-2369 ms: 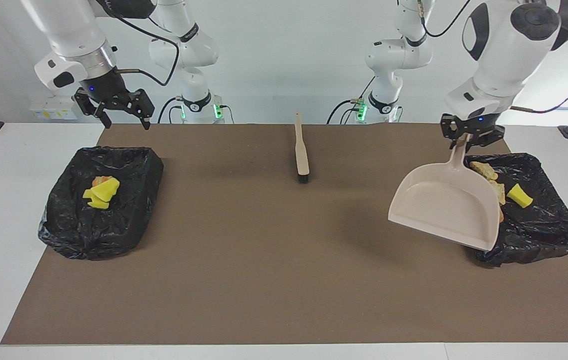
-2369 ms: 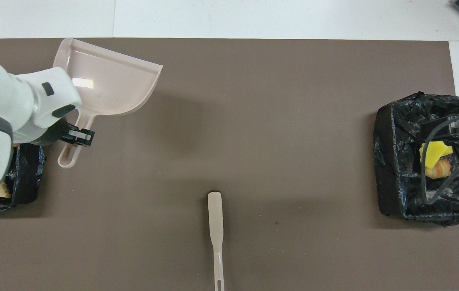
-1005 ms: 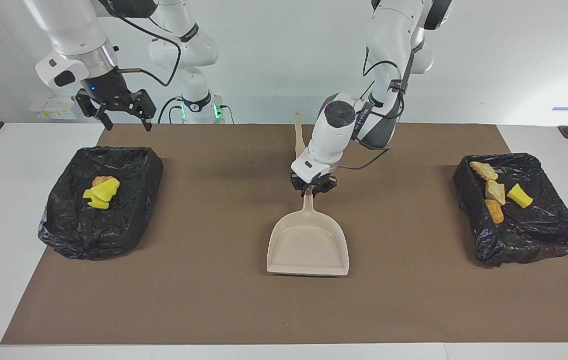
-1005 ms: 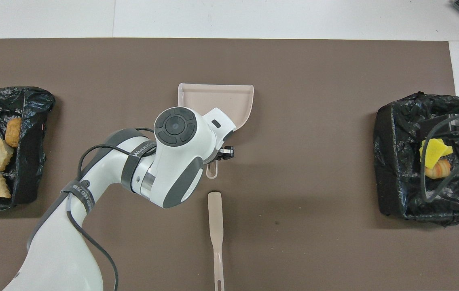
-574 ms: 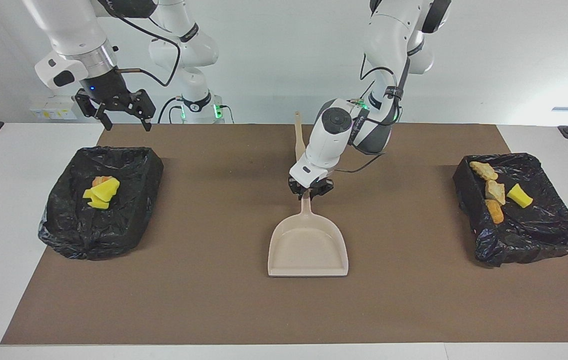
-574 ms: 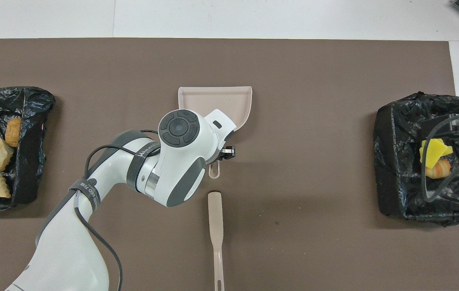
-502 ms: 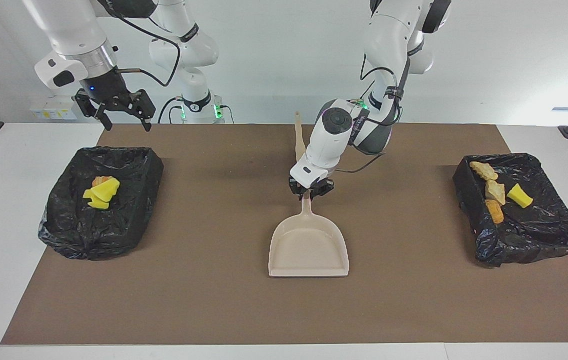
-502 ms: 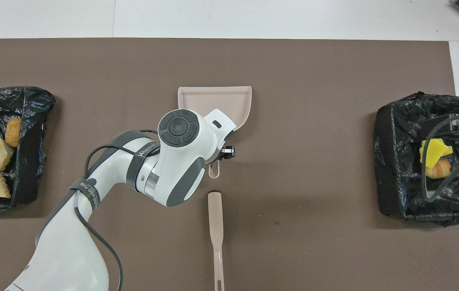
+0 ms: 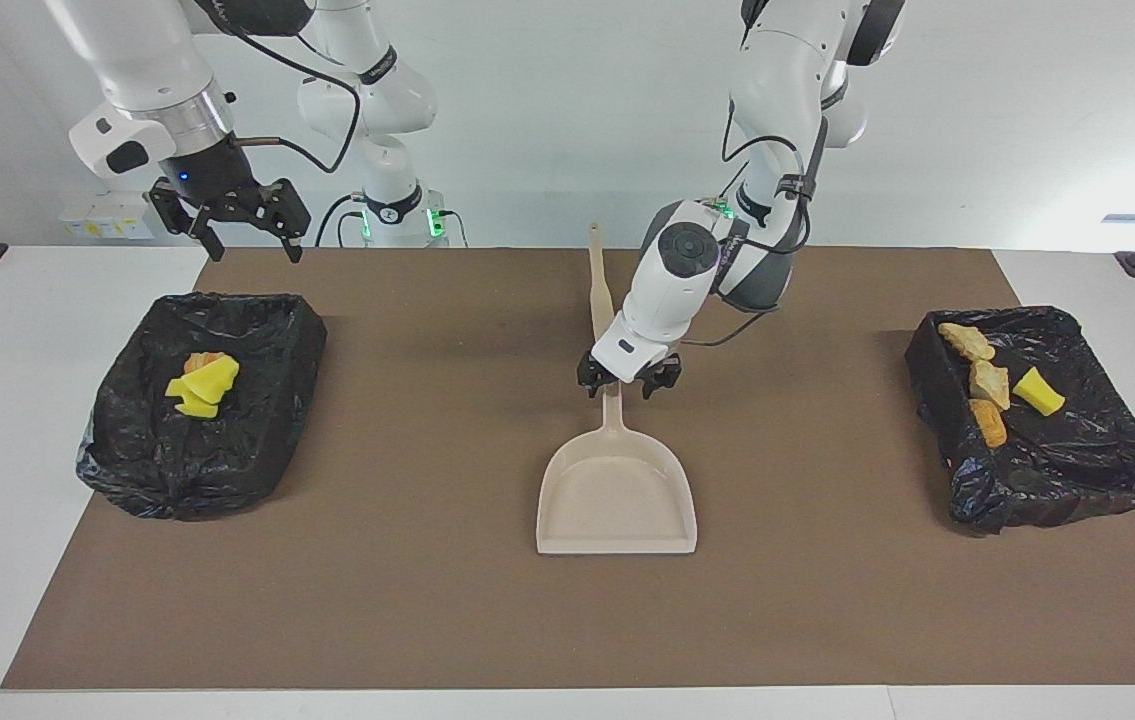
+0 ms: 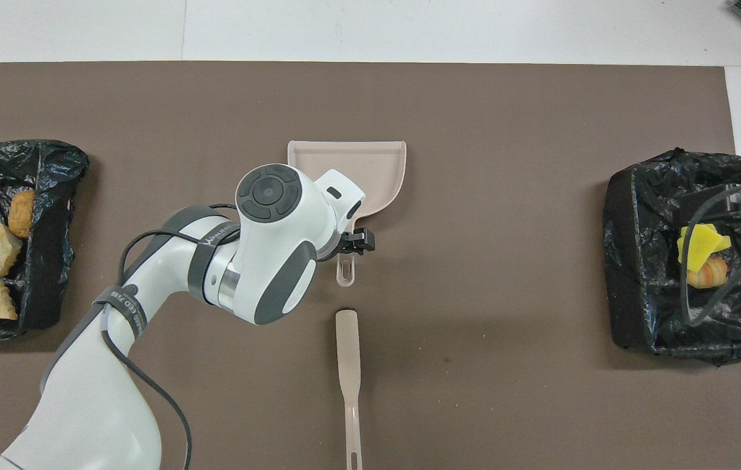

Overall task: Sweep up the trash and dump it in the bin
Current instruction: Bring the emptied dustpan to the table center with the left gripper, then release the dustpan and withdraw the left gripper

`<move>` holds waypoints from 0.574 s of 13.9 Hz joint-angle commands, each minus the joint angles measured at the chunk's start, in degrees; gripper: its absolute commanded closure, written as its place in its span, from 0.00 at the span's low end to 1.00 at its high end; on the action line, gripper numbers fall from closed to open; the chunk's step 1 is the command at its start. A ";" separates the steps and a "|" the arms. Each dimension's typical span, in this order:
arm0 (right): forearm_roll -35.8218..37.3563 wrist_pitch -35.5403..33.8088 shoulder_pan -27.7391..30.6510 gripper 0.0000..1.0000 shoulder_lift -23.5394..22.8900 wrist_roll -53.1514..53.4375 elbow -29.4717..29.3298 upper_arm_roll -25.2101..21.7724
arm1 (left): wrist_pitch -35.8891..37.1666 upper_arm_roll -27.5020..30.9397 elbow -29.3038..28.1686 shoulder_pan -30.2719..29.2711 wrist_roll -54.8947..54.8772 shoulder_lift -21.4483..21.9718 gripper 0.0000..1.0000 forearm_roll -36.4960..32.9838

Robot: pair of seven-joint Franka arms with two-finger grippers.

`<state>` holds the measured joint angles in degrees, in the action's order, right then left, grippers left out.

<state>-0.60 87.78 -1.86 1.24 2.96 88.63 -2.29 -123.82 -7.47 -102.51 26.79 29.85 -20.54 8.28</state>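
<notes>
Trash (image 9: 989, 385) lies in the bin (image 9: 1077, 470) at frame right; more sits in the bin (image 9: 147, 460) at frame left. No trash shows on the mat. The dustpan (image 9: 617, 495) rests flat, empty, at centre. The left gripper (image 9: 629, 380) stands spread astride its handle, released. The right gripper (image 9: 245, 228) waits open, upper left. Sweeping appears complete.

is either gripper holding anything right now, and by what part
Nothing is held. The left gripper is open astride the dustpan handle; the right gripper hangs open near a bin.
</notes>
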 commanded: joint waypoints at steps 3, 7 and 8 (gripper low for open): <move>-0.81 0.90 0.10 0.00 0.95 0.73 1.28 -0.08 | 10.34 0.35 -0.24 -6.73 0.03 8.66 0.00 0.34; -0.81 0.90 0.10 0.00 0.95 0.73 1.28 -0.08 | 18.33 0.35 -0.33 -15.69 -1.63 17.44 0.00 0.25; -0.81 0.90 0.10 0.00 0.95 0.73 1.28 -0.08 | 20.10 0.35 -0.33 -17.45 -3.29 19.03 0.00 -0.19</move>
<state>-0.60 87.78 -1.86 1.24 2.96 88.63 -2.29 -107.17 -6.65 -101.41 12.62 28.50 -5.95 8.20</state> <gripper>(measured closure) 0.000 0.000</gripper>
